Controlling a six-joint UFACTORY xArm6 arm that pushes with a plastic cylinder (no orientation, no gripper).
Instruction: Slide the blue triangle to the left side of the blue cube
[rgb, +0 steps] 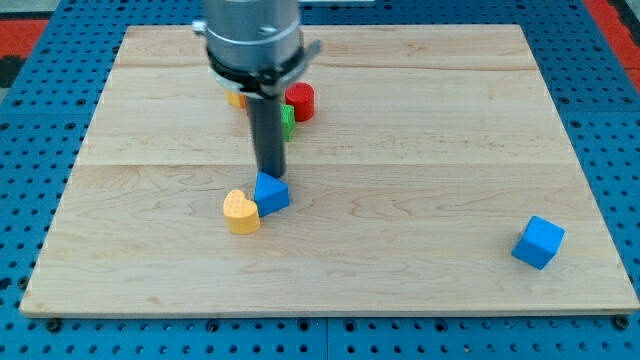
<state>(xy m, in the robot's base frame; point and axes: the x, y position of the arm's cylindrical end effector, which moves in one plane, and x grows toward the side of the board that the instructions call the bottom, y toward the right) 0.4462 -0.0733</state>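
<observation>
A pale wooden table (420, 150) on a blue pegboard (30, 120) carries two blue blocks, one yellow heart, one red block and, partly hidden behind the arm, what appear to be one green block and one more yellow or orange block. The blue triangle (271, 194) sits just left of the table's middle, toward the view's bottom, a small wedge with a pointed top and a lighter face turned to the view's top. It touches the yellow heart (240, 211), which lies just at its lower left. My tip (270, 175) stands at the triangle's upper edge, touching it or very nearly so, with the dark rod rising straight up into the grey arm housing (252, 35). The blue cube (539, 242) rests well apart, near the table's lower right corner, slightly turned. The red block (300, 102), seemingly a cylinder, stands just right of the rod at the view's top, beside the green block (288, 120); the second yellow block (235, 98) peeks out at the housing's left. The arm has no fingers, so nothing is gripped.
</observation>
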